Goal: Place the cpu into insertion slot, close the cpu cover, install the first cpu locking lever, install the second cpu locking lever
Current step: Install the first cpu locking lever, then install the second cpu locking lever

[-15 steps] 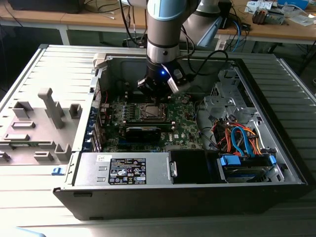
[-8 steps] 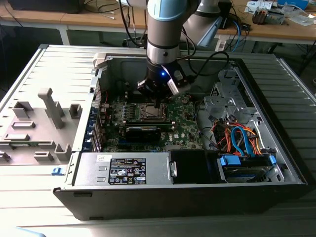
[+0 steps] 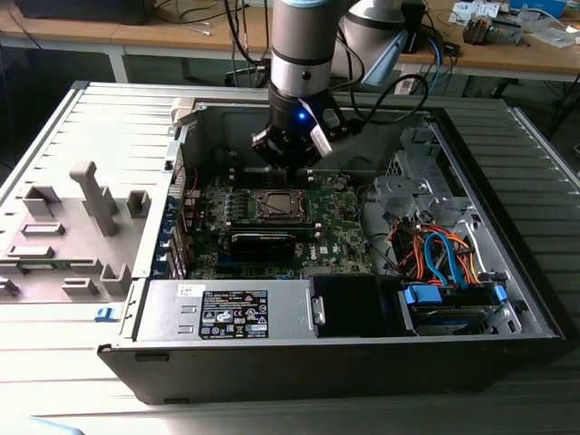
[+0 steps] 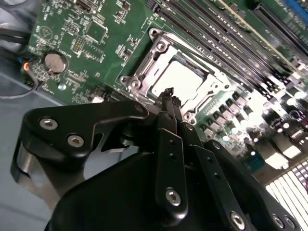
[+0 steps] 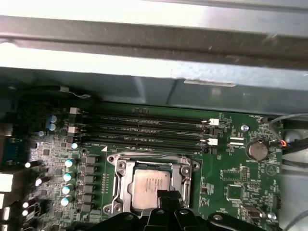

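Gripper (image 4: pixel 169 94) above seated cpu (image 4: pixel 179 79)

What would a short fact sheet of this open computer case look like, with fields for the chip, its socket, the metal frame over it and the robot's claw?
chip: pale silvery-grey square cpu, lying flat in its socket
socket: small square silver-rimmed insertion slot on the green circuit board
frame: thin silver metal cpu cover, lying down around the chip
claw: black gripper, fingertips together, just above the socket's edge, holding nothing
nearby: long black memory slots beside the socket; round silver coin battery
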{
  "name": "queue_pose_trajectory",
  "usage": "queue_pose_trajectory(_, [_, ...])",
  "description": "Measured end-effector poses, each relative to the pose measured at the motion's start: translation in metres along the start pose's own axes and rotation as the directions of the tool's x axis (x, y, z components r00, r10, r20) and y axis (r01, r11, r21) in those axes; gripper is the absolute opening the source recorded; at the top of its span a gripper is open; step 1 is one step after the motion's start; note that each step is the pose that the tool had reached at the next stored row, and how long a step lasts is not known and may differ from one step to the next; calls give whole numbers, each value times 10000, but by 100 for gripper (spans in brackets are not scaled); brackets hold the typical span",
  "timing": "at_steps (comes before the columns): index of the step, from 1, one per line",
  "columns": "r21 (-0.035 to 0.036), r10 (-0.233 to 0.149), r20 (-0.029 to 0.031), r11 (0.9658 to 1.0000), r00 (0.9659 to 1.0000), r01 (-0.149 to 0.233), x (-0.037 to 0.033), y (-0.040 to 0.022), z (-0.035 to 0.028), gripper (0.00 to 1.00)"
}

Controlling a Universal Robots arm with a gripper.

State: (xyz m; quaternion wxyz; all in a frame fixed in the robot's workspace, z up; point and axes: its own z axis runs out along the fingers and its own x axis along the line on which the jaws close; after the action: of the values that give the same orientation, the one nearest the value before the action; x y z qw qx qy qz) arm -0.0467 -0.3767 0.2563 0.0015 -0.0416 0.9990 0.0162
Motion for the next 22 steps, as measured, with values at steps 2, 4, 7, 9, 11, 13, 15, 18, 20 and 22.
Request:
queue_pose_trajectory(2, [1,0,-1,10000,10000,0,0,1,-37,11])
queue_pose_trajectory(4, [21,-2,-1,10000,10000,2,-1,2,-55,11])
queue_pose_trajectory(7, [26,0,-2,10000,10000,0,0,2,-56,11])
queue_pose_trajectory(9, [27,0,-3,10000,10000,0,0,2,-57,11])
queue_pose_trajectory(11, [27,-1,-2,10000,10000,1,0,2,-56,11])
queue_pose_trajectory(13, [28,-1,-3,10000,10000,1,2,-24,-58,11])
queue_pose_trajectory(15, [30,3,-3,10000,10000,-3,4,-53,-57,11])
queue_pose_trajectory(18, [89,143,-3,9999,9999,-143,9,-110,-42,11])
queue_pose_trajectory(20, [91,206,-1,9997,9998,-206,11,-139,-32,11])
queue_pose_trajectory(22, [89,248,0,9997,9997,-248,19,-228,-18,11])
